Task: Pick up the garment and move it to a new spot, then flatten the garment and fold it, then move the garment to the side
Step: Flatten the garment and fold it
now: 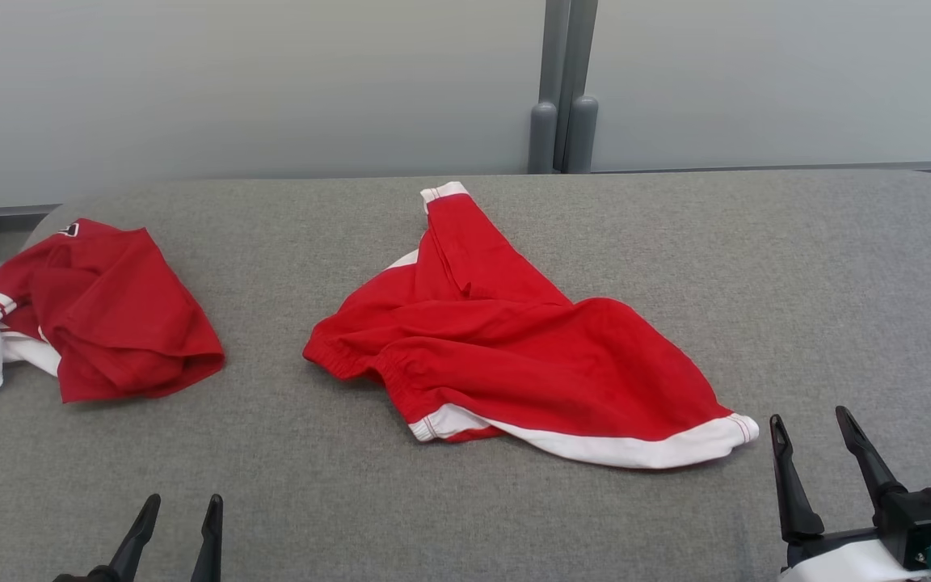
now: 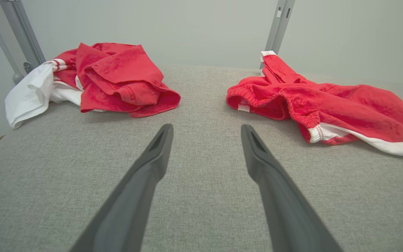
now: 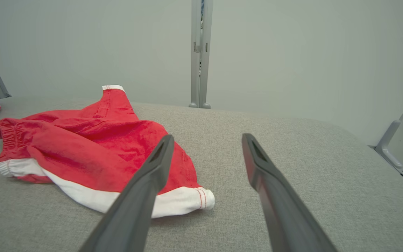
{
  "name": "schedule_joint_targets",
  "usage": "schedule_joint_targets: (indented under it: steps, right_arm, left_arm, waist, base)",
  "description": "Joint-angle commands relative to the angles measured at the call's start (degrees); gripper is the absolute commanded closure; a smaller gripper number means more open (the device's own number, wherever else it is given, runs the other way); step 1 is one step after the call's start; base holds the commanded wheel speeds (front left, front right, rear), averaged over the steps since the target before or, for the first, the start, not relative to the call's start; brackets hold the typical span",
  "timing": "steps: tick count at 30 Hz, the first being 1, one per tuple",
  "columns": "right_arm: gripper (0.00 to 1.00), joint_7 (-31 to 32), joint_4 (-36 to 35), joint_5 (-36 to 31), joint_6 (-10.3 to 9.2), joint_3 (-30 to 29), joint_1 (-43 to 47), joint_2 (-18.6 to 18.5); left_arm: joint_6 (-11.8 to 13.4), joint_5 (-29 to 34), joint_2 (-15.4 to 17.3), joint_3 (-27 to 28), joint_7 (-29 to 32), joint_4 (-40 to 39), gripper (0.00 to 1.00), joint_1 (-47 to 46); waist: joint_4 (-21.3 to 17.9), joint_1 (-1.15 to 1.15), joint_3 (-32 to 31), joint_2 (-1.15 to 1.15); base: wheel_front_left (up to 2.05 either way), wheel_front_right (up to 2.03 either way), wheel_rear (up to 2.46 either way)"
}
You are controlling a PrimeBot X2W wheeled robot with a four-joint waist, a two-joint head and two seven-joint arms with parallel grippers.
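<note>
Crumpled red shorts with white hem bands (image 1: 514, 356) lie mid-table, also in the left wrist view (image 2: 345, 105) and the right wrist view (image 3: 82, 143). A second garment, a bunched red shirt with white sleeves (image 1: 110, 315), lies at the far left (image 2: 117, 80), with one sleeve drooping over the table's edge. My left gripper (image 1: 183, 503) stands open near the front edge, apart from both garments (image 2: 206, 127). My right gripper (image 1: 810, 418) is open just right of the shorts' white hem corner, with nothing between its fingers (image 3: 207, 137).
The grey fabric-covered table (image 1: 595, 525) has rounded far corners. Behind it stand pale wall panels and a grey upright post (image 1: 562, 97). A metal frame leg (image 3: 394, 147) stands off the table's right side. Bare cloth surface stretches right of the shorts.
</note>
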Motion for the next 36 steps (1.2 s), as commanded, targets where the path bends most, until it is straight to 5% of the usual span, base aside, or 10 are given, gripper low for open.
schedule_joint_targets:
  steps: [1, 10, 15, 22, 27, 36]
  right_arm:
    - [0.0, -0.18, 0.15, -0.16, 0.0, -0.14, 0.45, -0.14]
    - [0.0, -0.18, 1.46, 0.12, 0.0, 1.07, -0.36, -0.98]
    - [0.0, -0.13, 6.41, 0.99, 0.0, 4.23, -2.5, -4.92]
    - [0.0, 12.01, 11.83, 4.61, 0.0, 10.46, -13.32, -12.1]
    - [0.0, 20.32, 12.46, 9.67, -0.01, 16.9, -16.19, -16.34]
    - [0.0, 22.43, 11.63, 12.36, 0.0, 19.95, -18.13, -18.53]
  left_arm:
    - [-0.16, -0.3, 0.46, -0.19, -0.14, -0.29, 0.0, 0.16]
    - [-0.16, -0.96, 0.0, -1.23, -0.13, -1.7, 0.0, -0.43]
    - [-0.17, -4.41, 1.45, -6.86, -0.13, -2.29, 0.0, -2.98]
    - [-0.17, -11.41, 4.93, -17.83, 9.54, -1.3, 0.0, -11.47]
    - [-0.17, -15.41, 4.75, -20.21, 14.49, -1.32, 0.0, -15.25]
    - [-0.17, -18.26, 2.33, -22.56, 18.13, 1.22, 0.0, -21.08]
  waist:
    - [-0.03, 0.0, 0.09, 0.43]
    - [-0.44, 0.0, 0.76, 0.43]
    - [-0.74, 0.0, 2.78, 0.43]
    - [-0.95, 0.0, 9.46, 0.43]
    - [-0.76, 0.0, 12.04, 0.43]
    - [-0.43, 0.0, 14.7, 0.43]
  base:
    - [0.0, 0.0, 0.0]
    - [0.0, 0.0, 0.0]
    - [0.0, 0.0, 0.0]
    - [0.0, 0.0, 0.0]
    - [0.0, 0.0, 0.0]
    - [0.0, 0.0, 0.0]
